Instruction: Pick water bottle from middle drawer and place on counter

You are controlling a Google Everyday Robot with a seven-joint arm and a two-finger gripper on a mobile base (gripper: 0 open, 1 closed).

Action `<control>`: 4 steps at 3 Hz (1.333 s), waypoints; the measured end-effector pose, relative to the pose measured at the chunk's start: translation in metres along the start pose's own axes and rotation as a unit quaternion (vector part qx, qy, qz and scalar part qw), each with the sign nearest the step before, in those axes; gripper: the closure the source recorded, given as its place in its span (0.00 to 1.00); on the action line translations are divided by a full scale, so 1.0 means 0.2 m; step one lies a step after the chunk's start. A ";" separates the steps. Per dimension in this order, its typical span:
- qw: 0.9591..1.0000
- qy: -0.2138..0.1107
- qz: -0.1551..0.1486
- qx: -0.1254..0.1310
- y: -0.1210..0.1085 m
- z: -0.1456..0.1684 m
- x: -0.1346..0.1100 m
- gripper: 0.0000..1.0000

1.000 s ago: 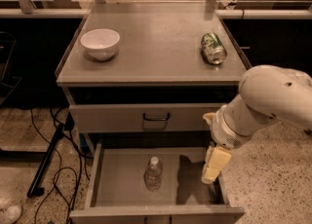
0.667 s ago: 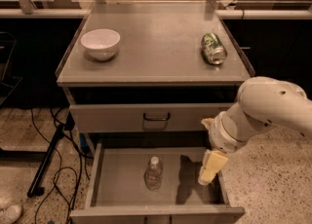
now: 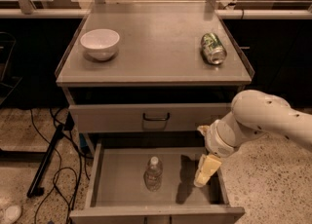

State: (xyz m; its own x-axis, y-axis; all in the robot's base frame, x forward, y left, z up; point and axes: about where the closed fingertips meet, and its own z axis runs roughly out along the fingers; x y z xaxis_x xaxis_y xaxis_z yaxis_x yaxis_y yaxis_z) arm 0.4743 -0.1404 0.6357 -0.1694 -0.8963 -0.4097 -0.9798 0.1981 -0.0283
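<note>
The water bottle (image 3: 153,173), clear with a white cap, stands upright on the floor of the open middle drawer (image 3: 117,181), near its middle. My gripper (image 3: 205,171) hangs over the right part of the drawer, to the right of the bottle and apart from it, pointing down. The white arm (image 3: 263,118) reaches in from the right. The grey counter (image 3: 156,38) tops the cabinet above.
A white bowl (image 3: 100,43) sits at the counter's left and a green-and-silver can (image 3: 213,48) lies at its right. A closed drawer front with a dark handle (image 3: 156,117) is above the open drawer. Cables and a stand leg (image 3: 48,159) lie on the floor at left.
The arm and gripper have shifted slightly left and lower, further over the drawer's right side. The bottle has not moved.
</note>
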 end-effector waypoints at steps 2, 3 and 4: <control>0.999 -0.033 0.024 -0.027 0.05 0.17 0.01 0.00; 0.997 -0.050 0.036 -0.035 0.06 0.32 0.00 0.00; 0.996 -0.062 0.041 -0.039 0.04 0.45 -0.01 0.00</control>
State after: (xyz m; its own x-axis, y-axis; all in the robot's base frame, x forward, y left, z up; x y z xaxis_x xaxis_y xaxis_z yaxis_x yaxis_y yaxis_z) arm 0.4765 -0.1021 0.5547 -0.2402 -0.8215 -0.5172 -0.9691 0.2337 0.0789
